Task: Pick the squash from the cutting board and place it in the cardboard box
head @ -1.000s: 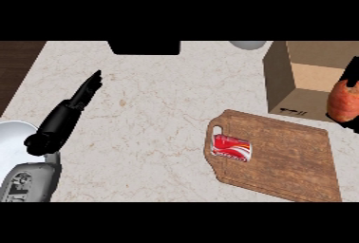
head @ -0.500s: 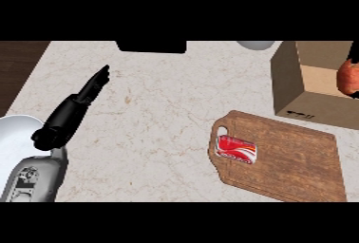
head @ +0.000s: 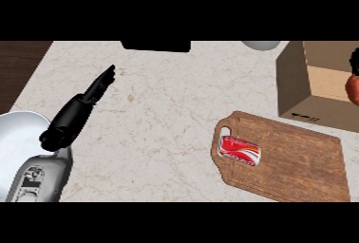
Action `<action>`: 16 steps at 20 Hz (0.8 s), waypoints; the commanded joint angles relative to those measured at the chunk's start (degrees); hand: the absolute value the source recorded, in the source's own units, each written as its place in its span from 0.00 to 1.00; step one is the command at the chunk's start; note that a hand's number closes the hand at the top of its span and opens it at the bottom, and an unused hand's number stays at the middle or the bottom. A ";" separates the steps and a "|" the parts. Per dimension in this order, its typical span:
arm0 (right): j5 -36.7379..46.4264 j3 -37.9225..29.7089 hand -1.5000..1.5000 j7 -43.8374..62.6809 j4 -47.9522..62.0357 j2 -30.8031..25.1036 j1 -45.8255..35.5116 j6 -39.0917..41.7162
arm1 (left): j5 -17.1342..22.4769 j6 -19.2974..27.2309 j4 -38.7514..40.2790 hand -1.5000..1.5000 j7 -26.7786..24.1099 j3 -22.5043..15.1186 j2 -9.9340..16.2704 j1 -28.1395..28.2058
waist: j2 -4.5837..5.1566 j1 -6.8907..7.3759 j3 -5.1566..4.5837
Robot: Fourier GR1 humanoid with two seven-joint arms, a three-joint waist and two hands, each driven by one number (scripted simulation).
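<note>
The orange squash (head: 352,89) shows only as a sliver at the view's right edge, over the open cardboard box (head: 303,90). A black bit of my right hand (head: 354,60) sits on top of it, curled on the squash; the rest is cut off by the edge. The wooden cutting board (head: 294,163) lies in front of the box and carries a red can (head: 240,150). My left hand (head: 76,113) rests at the left over the counter, fingers straight and pointing up and to the right, holding nothing.
A white plate (head: 17,135) lies at the lower left beside my left forearm. A black object (head: 155,46) and a pale bowl (head: 261,45) stand at the counter's back edge. Dark wood shows past the counter's left edge.
The squash in my right hand has moved right, from beside the box's front to over its opening at the view's edge. The left hand has barely moved.
</note>
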 commanded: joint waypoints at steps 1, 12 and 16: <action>4.84 3.70 0.00 -4.31 8.24 0.08 -3.35 0.59 | -0.98 0.65 2.36 0.50 -1.40 0.14 -0.12 -1.37 | 0.44 0.07 0.10; -14.24 -9.45 0.00 -18.76 16.88 3.98 -6.77 12.14 | -0.12 0.18 0.69 0.50 -0.66 0.92 0.35 0.11 | -0.03 -0.69 0.46; -23.30 -17.31 0.00 -10.10 23.63 4.06 -9.30 20.86 | 0.10 -0.21 0.30 0.50 -0.48 0.71 0.35 0.44 | -0.07 -0.73 0.34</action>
